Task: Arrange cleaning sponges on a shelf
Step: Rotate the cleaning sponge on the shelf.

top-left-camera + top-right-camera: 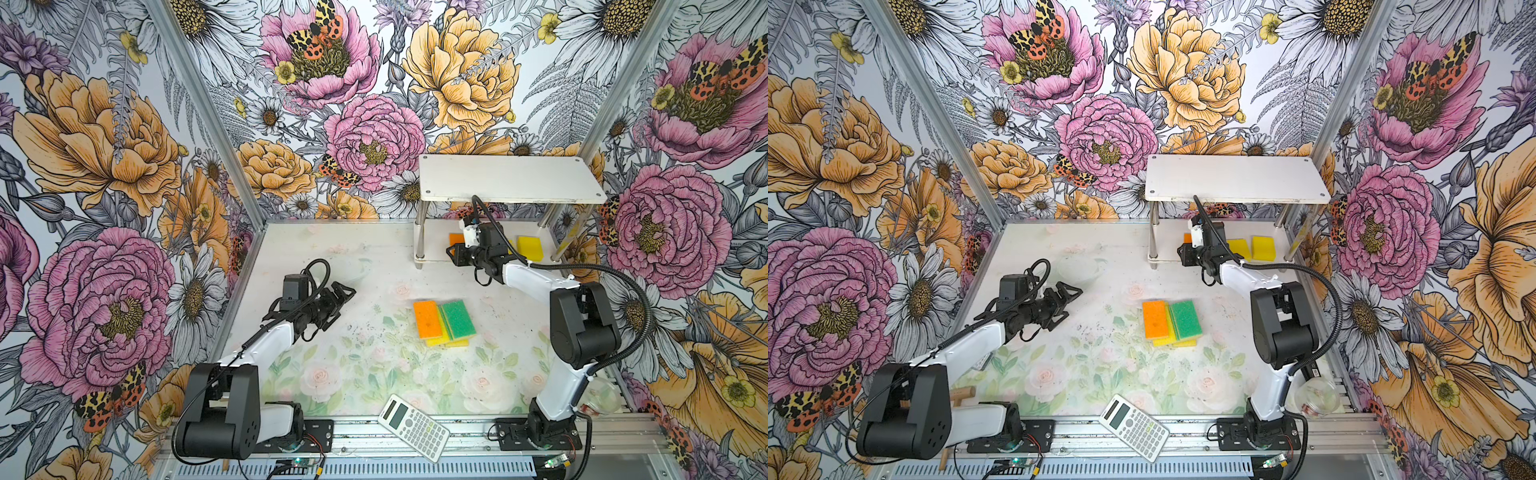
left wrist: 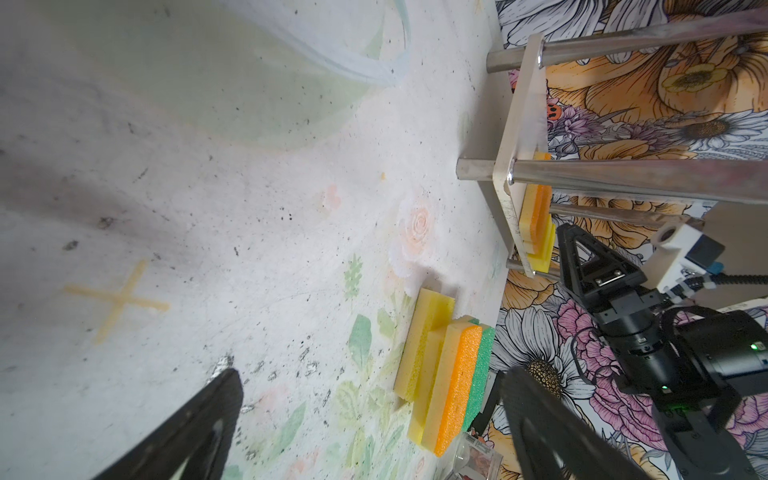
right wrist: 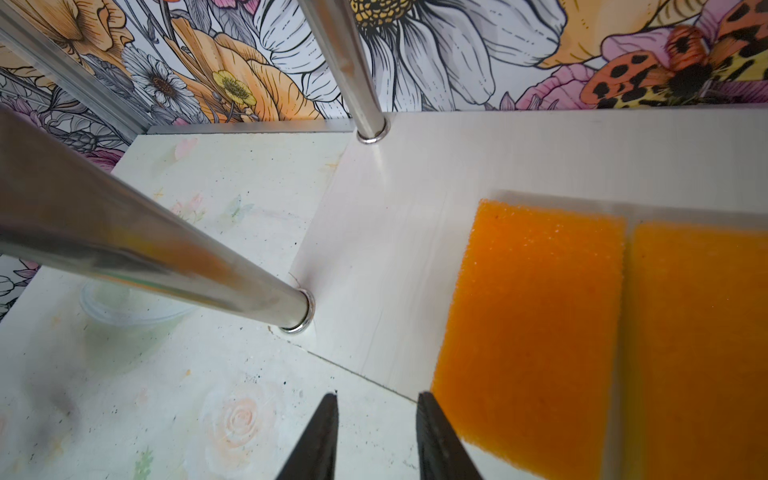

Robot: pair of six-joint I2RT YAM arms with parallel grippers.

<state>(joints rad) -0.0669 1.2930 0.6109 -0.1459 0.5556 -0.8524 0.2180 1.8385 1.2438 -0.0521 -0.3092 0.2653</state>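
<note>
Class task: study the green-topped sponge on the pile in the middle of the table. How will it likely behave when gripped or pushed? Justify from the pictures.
The green-topped rectangular foam sponge looks porous, so it probably squashes under jaws and weighs little. Flat, it should not roll. Resting on yellow foam sponges, a push may slide it off or shift them.

The two-tier shelf [image 1: 511,178] stands at the back right. On its lower board lie yellow sponges [image 1: 530,248] and orange sponges [image 1: 456,239], which are partly hidden by the right gripper [image 1: 454,253]. Mid-table, an orange-topped sponge [image 1: 427,319] and a green-topped sponge [image 1: 458,318] overlap yellow ones [image 1: 436,341].
</note>
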